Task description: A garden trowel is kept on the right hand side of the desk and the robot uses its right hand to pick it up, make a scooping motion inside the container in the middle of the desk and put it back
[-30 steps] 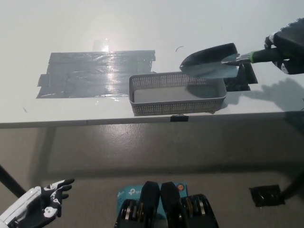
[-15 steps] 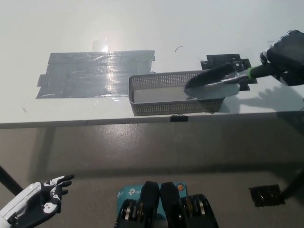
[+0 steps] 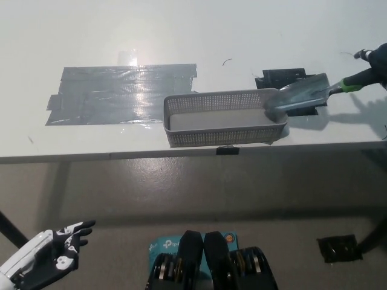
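A garden trowel [image 3: 302, 95] with a dark metal blade and a green-and-black handle hangs tilted over the right end of the grey mesh container [image 3: 225, 118] in the middle of the white desk. My black right hand [image 3: 376, 67] is at the right edge of the picture, shut on the trowel's handle; most of the hand is cut off. The blade's tip reaches just over the container's right rim. My white left hand [image 3: 45, 257] rests low at the bottom left, below the desk, fingers apart and holding nothing.
A large patch of grey tape [image 3: 121, 92] covers the desk left of the container. A black tape mark [image 3: 284, 78] lies behind the trowel on the right. The desk's front edge [image 3: 181, 154] runs across the middle; the floor lies below.
The trowel has pulled back to the right end of the container; its blade was inside the right half before. My right hand has slid further off the right edge.
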You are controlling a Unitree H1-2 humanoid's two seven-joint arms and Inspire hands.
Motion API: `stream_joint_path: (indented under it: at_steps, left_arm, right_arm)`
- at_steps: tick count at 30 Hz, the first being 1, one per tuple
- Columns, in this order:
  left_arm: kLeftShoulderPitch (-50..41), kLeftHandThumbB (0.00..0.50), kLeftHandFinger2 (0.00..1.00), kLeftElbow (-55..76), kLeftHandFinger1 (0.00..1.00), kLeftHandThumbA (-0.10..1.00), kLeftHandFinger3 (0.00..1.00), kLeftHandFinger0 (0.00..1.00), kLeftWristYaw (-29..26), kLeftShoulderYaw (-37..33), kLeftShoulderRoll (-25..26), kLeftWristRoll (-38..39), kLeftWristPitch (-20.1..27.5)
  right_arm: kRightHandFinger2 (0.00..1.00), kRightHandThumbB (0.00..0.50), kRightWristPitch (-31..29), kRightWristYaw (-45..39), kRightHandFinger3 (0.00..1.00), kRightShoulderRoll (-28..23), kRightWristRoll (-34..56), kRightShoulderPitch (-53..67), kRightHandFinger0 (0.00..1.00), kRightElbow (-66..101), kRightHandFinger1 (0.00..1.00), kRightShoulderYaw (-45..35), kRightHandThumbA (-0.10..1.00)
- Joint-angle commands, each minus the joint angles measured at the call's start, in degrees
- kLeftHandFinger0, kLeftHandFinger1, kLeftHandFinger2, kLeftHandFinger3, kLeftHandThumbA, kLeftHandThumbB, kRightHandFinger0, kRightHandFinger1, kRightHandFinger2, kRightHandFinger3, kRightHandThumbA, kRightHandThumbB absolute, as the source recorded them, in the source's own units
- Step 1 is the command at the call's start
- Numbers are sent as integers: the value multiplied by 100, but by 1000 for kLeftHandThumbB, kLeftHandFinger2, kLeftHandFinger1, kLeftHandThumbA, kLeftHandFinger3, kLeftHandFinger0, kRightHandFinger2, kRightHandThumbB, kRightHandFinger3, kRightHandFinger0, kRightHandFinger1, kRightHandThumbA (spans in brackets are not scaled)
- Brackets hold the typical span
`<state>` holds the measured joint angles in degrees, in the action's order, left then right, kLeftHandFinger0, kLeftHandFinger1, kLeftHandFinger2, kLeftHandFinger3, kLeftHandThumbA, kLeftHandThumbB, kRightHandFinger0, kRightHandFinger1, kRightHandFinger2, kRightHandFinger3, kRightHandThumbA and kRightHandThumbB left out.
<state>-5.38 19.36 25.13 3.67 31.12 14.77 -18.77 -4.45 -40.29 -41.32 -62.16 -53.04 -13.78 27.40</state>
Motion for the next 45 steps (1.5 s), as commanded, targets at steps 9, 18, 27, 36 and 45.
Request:
stream_joint_path:
  at_steps: [9, 18, 27, 36, 45]
  left_arm:
    - [174, 185, 1000, 155, 1000, 795, 1000, 1000, 89, -28, 233, -39, -66]
    - [252, 166, 1000, 159, 1000, 815, 1000, 1000, 120, -57, 276, -37, -61]
    - [290, 198, 1000, 190, 1000, 830, 1000, 1000, 161, -63, 275, 15, -117]
    - [350, 182, 1000, 234, 1000, 818, 1000, 1000, 192, -124, 262, -4, -211]
    - [370, 176, 1000, 226, 1000, 775, 1000, 1000, 227, -221, 236, 26, -264]
  right_arm:
    - [392, 0, -921, 1039, 231, -126, -19, -79, 0, 747, 21, -54, -99]
    - [388, 0, -996, 882, 83, 19, -38, 47, 0, 1037, 44, -112, -100]
    - [177, 0, -978, 848, 194, 256, 47, 221, 0, 985, 0, -129, -100]
    - [402, 0, -659, 798, 387, 588, -387, 386, 0, 925, 2, -73, -30]
    - [401, 0, -440, 1011, 458, 999, -541, 447, 0, 374, 28, 44, -100]
